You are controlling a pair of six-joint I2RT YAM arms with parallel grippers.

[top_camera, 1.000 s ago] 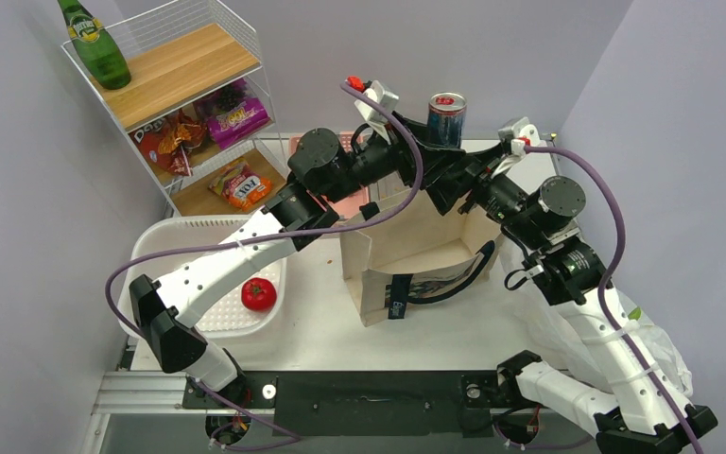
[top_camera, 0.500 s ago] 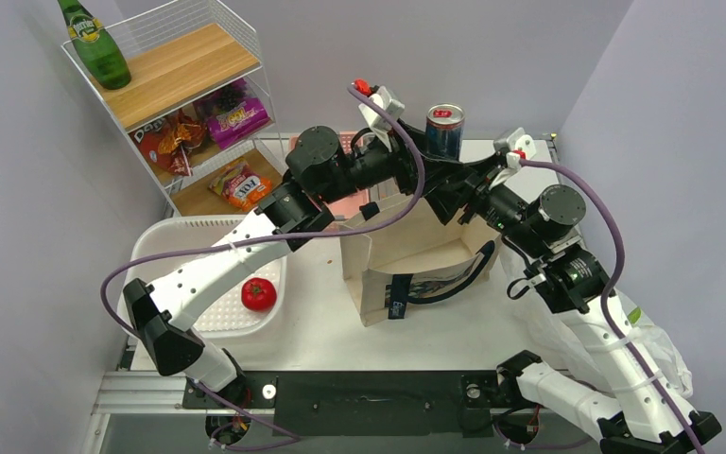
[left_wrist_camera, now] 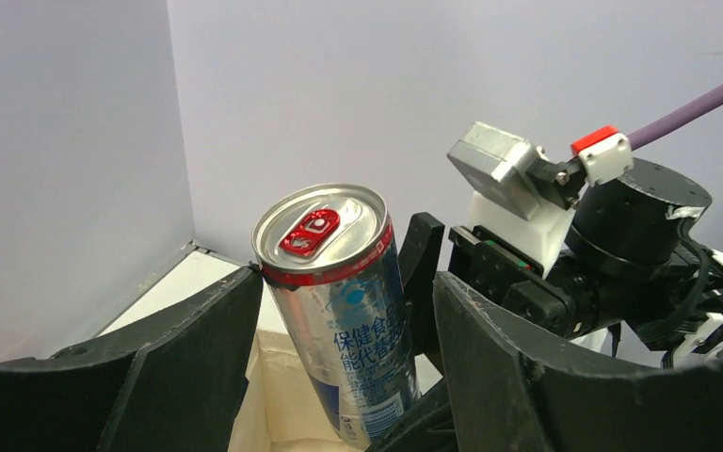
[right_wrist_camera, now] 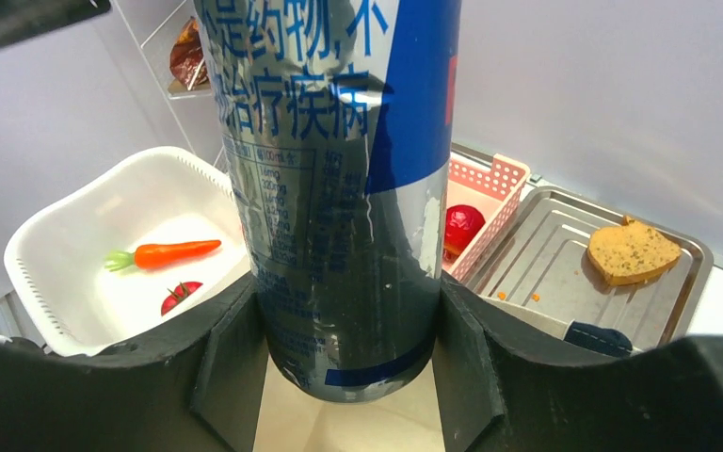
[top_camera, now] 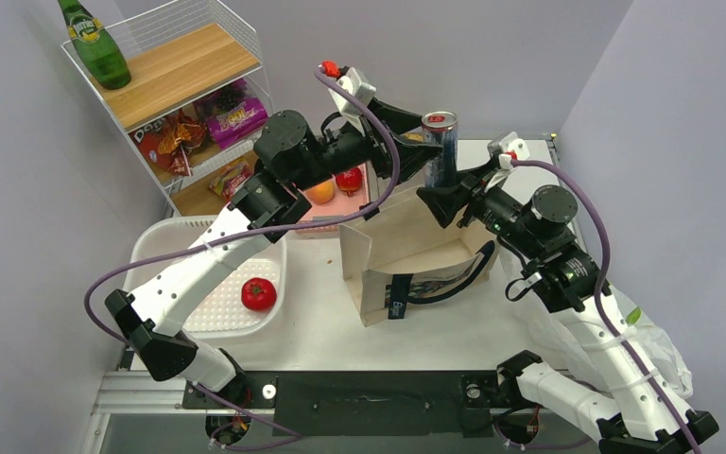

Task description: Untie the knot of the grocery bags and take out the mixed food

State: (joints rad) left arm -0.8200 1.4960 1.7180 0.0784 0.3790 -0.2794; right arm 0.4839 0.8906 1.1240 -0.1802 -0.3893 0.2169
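Left arm (top_camera: 284, 151): swung toward the left of the frame. Its big round joint was at top centre and now sits upper left of centre, and the lower link leans further left.

The swing uncovers the basket (top_camera: 353, 202): peach (top_camera: 320, 193) and red fruit (top_camera: 348, 179) now show, where the arm hid them before.

Can (top_camera: 440, 142): shifted slightly down and left.

Right arm (top_camera: 539, 208): wrist drawn left and down along with the can.
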